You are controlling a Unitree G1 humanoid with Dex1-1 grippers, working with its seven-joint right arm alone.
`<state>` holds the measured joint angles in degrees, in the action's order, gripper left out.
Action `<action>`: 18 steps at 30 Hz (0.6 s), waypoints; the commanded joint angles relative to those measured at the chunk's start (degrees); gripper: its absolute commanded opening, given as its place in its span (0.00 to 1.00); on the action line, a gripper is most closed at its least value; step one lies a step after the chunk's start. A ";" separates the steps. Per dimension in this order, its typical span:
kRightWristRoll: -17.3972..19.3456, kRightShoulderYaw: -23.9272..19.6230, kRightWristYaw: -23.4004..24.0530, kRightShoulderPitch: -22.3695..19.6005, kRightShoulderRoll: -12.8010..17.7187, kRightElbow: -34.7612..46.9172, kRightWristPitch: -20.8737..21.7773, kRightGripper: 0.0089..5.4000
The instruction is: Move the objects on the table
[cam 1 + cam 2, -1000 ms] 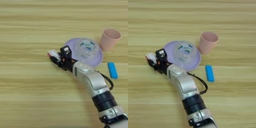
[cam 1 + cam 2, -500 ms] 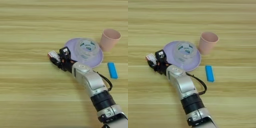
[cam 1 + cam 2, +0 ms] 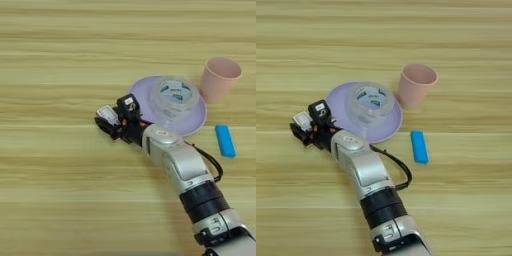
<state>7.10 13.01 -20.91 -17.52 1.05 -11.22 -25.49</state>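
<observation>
Soft, even overhead light is washing the table (image 3: 60, 50) in a warm brightness, leaving only faint, short shadows under the cup (image 3: 220, 79) and the silver forearm (image 3: 180, 165), while a mild sheen is showing on that forearm and everything is looking slightly soft.

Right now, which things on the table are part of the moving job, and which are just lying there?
Job things:
pink cup
tape roll, sitting on the purple plate
small box, at the hand

Lying about:
blue bar, flat on the table, right of the plate
</observation>
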 commanded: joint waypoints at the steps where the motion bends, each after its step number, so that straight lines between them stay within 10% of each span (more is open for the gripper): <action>1: -0.24 -0.81 0.14 -2.92 -0.20 3.35 1.95 0.76; 18: -1.20 -3.86 1.62 -1.83 2.21 15.05 4.14 0.99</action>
<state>5.58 10.63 -20.18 -15.91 2.92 -0.03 -23.12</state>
